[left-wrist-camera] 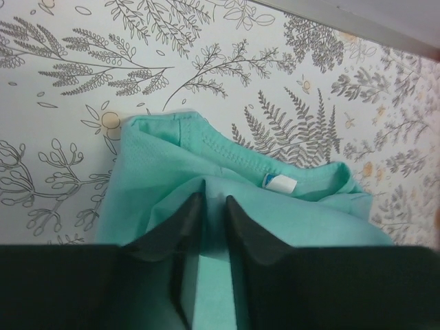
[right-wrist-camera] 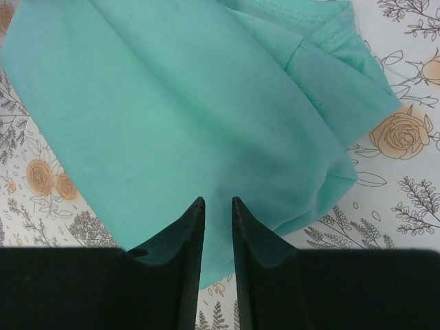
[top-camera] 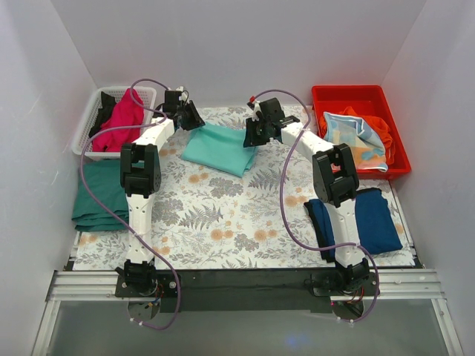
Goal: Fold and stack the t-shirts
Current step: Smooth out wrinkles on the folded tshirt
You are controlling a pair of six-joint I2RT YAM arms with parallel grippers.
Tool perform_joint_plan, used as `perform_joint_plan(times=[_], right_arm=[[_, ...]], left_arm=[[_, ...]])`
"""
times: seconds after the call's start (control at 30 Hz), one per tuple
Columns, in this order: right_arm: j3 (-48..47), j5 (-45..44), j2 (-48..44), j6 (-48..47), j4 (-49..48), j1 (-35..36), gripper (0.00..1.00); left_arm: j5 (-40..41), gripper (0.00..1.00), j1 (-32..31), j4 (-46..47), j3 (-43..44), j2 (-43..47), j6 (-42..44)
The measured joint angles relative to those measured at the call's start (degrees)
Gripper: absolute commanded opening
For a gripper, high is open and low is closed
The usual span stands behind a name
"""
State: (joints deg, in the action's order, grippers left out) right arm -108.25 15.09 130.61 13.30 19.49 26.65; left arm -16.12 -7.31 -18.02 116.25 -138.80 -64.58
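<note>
White walls close in a table spread with a floral table cover (top-camera: 223, 222), and both arms reach from the near edge toward its far middle. That is where the mint t-shirt (top-camera: 219, 148) lies, folded into a rough rectangle and flat on the cover.

The left gripper (left-wrist-camera: 213, 199) sits at the shirt's far left corner, next to the collar. Its fingers (left-wrist-camera: 180, 223) are drawn close together, and a strip of mint cloth fills the narrow slit between them, so it is pinching the shirt. A small white and blue label (left-wrist-camera: 278, 183) shows inside the neckline just beyond the fingertips.

The right gripper (right-wrist-camera: 218, 201) is at the shirt's right side. Its fingers (right-wrist-camera: 189, 237) are just as close together. The shirt's near edge shows through the gap between them, but they are not clamped on the cloth. A hemmed sleeve bunches at the upper right of the right wrist view.

At the left edge of the table lies a dark green t-shirt (top-camera: 100, 196), folded. Behind it stands a white basket (top-camera: 85, 127) holding a magenta t-shirt (top-camera: 125, 117) and a black t-shirt (top-camera: 104, 111).

At the right front lies a dark blue t-shirt (top-camera: 375, 221), partly hidden by the right arm. Behind it, a red bin (top-camera: 349, 90) holds crumpled orange and pale blue cloth (top-camera: 356, 137).
</note>
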Motion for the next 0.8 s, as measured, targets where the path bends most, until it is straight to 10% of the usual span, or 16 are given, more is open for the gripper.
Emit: perform_joint_plan(times=[0.8], right_arm=[[0.57, -0.39, 0.28, 0.04, 0.35, 0.0, 0.27]], left_arm=[[5.05, 0.0, -0.04, 4.9, -7.8, 8.46, -1.27]])
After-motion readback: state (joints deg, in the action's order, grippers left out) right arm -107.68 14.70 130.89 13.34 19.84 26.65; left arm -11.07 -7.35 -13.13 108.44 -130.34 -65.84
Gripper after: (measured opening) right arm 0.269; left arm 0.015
